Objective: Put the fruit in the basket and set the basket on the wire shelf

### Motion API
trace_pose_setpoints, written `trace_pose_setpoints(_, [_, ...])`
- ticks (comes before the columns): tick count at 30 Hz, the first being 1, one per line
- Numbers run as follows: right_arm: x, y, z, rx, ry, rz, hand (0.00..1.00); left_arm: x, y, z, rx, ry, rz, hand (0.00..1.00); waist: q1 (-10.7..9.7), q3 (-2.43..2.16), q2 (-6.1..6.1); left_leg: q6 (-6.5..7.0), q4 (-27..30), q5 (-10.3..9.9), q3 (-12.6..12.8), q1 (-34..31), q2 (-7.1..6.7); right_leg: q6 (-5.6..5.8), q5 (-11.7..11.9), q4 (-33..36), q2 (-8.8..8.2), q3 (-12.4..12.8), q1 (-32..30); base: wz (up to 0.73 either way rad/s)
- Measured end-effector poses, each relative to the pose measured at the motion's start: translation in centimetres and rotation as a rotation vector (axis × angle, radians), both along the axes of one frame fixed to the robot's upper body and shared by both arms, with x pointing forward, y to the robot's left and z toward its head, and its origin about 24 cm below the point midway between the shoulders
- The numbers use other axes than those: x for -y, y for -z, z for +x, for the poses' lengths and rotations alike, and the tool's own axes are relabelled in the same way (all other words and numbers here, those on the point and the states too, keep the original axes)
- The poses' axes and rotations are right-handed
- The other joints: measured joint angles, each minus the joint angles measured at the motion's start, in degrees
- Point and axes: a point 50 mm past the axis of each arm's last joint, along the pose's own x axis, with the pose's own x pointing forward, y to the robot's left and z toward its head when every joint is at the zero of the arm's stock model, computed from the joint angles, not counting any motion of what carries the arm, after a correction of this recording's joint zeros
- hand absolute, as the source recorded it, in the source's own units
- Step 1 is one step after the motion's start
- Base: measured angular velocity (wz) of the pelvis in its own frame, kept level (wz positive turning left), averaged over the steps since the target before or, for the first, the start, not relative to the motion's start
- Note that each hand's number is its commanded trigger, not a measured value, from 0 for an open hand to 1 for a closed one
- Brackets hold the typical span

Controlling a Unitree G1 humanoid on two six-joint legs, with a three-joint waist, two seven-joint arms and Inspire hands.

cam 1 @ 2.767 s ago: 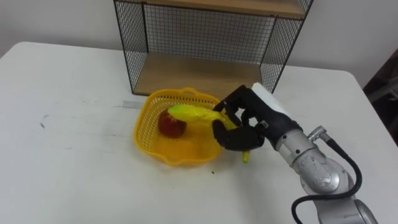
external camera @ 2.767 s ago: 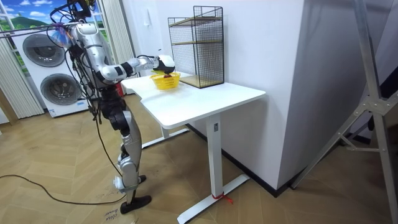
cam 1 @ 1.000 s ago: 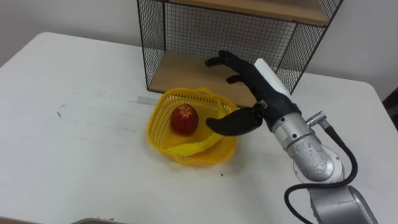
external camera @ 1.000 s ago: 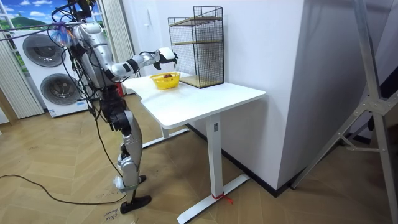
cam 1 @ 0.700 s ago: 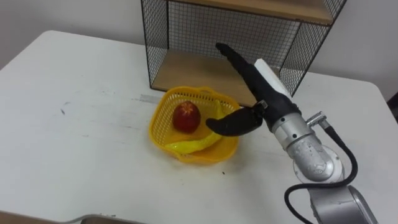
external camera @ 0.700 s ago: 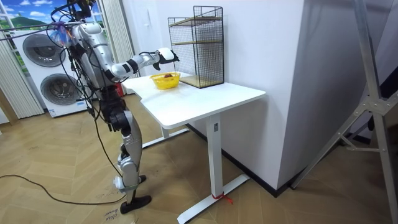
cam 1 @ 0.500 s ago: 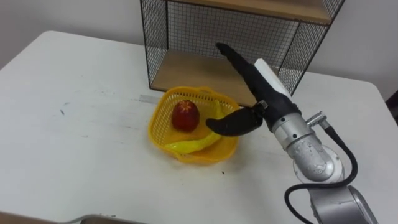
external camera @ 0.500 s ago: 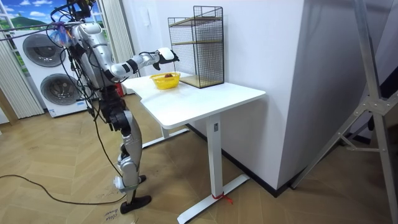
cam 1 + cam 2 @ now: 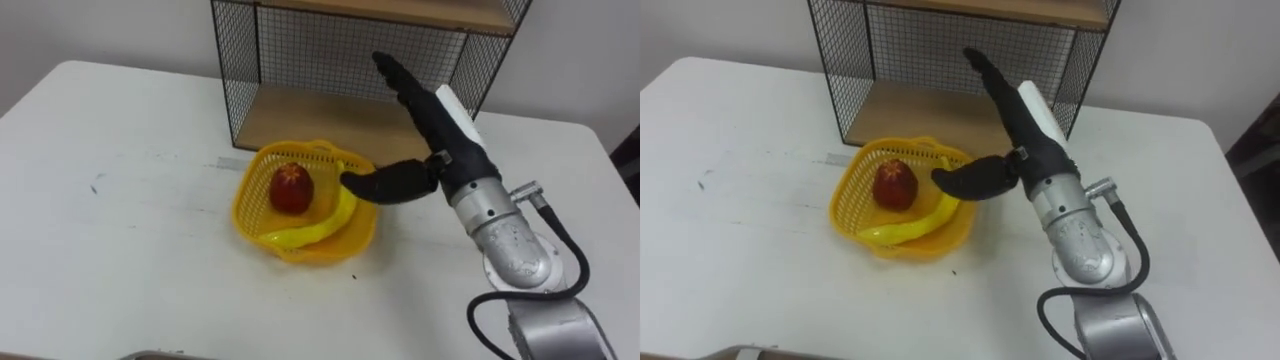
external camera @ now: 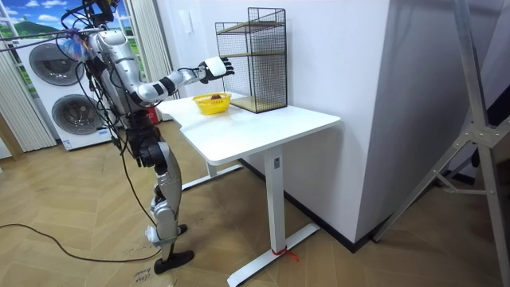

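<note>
- Basket (image 9: pixel 252 212) stands on the table (image 9: pixel 130 260), just before the shelf (image 9: pixel 300 115), its far rim near the lower board.
- Apple (image 9: pixel 291 188) and banana (image 9: pixel 310 232) both lie inside it, so the fruit step looks done; setting the basket on the shelf is not yet done.
- Banana's long axis runs from the near left up toward the far right, along the basket's right wall; the apple sits to its left.
- Right hand (image 9: pixel 440 135) is spread and empty: fingers straight, pointing up and away toward the shelf, thumb (image 9: pixel 385 185) jutting left over the basket's right rim. Whether the thumb touches the rim I cannot tell.
- Basket lies to the left of this hand and below it, so I judge the hand must drop and turn left to take the right rim.
- From there the way to the shelf is short: straight back, away from the robot.
- In the room view the robot stands at the table's end, arm stretched out over the basket.
</note>
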Motion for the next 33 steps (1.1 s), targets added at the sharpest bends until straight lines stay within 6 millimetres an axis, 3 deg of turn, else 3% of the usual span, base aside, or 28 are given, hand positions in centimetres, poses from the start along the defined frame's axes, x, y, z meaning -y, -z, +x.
trace_pose_setpoints(2, [0.6,0.2,0.0,0.010,0.055,0.029,0.00,-0.3,-0.1,-0.5,0.018,-0.116,0.040,0.00,-0.7,-0.41,0.47,0.00,0.1,0.0,-0.2,0.0,-0.03,0.00,0.0,0.0,-0.10,-0.5,0.2,0.02])
trace_pose_setpoints(6, [2.3,1.6,-0.6,-0.020,0.164,0.089,0.00,-1.3,-0.5,-1.1,0.063,-0.395,0.128,0.00,-1.3,-0.63,0.94,0.04,0.2,0.0,-0.8,0.7,-0.24,0.00,0.0,0.0,-0.58,-1.1,1.0,0.08])
trace_pose_setpoints(11, [5.9,3.0,-2.5,-0.052,0.404,0.184,0.00,-3.9,-2.0,0.4,0.248,-0.930,0.300,0.00,-1.0,-0.68,1.52,0.25,0.0,0.2,-0.8,0.6,-0.26,0.07,0.0,0.0,-0.87,-1.2,1.0,0.01])
trace_pose_setpoints(13, [7.1,3.1,-3.0,-0.035,0.490,0.183,0.00,-5.2,-2.9,1.0,0.312,-1.044,0.376,0.00,-0.9,-0.79,1.72,0.30,-0.1,0.3,-1.1,0.7,-0.63,0.09,0.0,0.0,-0.80,-1.3,1.0,0.00])
trace_pose_setpoints(18, [8.8,3.9,-4.8,-0.021,0.631,0.167,0.00,-7.7,-6.0,3.4,0.454,-1.173,0.578,0.00,-0.2,-1.19,2.39,0.44,-1.3,0.8,-1.4,1.5,-0.80,0.30,0.1,0.0,-0.89,-1.1,0.8,-0.01])
trace_pose_setpoints(23, [9.4,4.9,-6.1,-0.051,0.698,0.146,0.00,-10.0,-10.9,6.0,0.647,-1.261,0.797,0.00,1.5,-1.31,2.73,0.44,-2.1,1.0,-1.1,2.1,-0.80,0.37,0.1,0.1,-1.01,-1.0,1.0,-0.04])
trace_pose_setpoints(27, [9.8,5.6,-7.3,-0.080,0.742,0.132,0.00,-11.0,-14.5,6.8,0.762,-1.295,0.955,0.00,3.0,-1.33,2.94,0.45,-2.7,1.2,-0.6,2.5,-0.85,0.39,0.1,0.0,-0.96,-0.2,0.9,-0.07])
trace_pose_setpoints(33, [10.2,5.6,-7.6,-0.069,0.761,0.125,0.00,-12.0,-21.0,8.2,1.032,-1.255,1.189,0.00,3.4,-1.34,3.19,0.38,-2.8,1.2,-0.6,2.3,-0.96,0.39,0.1,0.0,-0.87,-0.3,0.5,-0.01])
